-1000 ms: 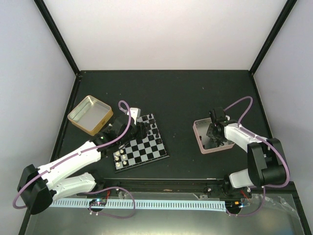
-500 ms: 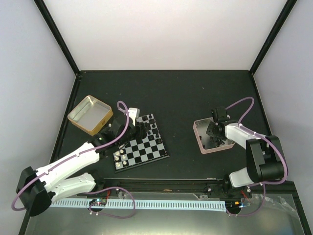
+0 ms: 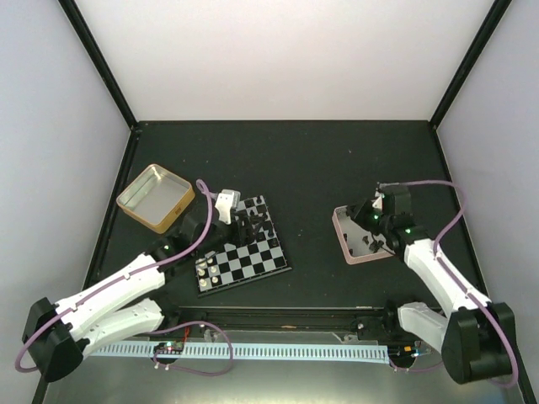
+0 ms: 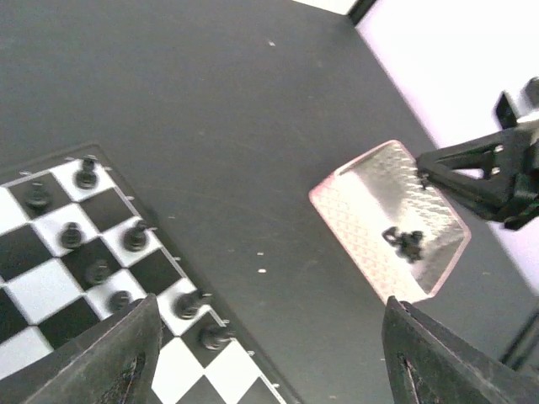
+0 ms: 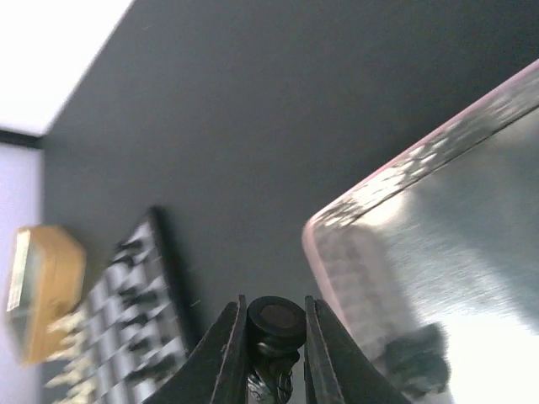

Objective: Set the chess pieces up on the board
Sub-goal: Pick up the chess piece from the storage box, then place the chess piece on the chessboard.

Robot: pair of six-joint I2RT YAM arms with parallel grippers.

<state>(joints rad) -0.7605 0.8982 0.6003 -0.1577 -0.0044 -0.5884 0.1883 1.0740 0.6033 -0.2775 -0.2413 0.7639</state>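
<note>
While above the tin, right gripper tight on a black piece, perhaps a pawn; left gripper wide apart.

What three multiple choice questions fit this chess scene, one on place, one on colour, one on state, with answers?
1. The gold tin lies where from the board? A) left B) right C) on it
2. The piece in the right tool is: A) cream-white B) black C) red
3. The left tool is: A) shut on a pawn B) shut, empty C) open
Answers: 1 A, the top view shows it on the board's left; 2 B, a glossy black piece sits clamped in it; 3 C, its jaws stand wide apart, nothing between.
</note>
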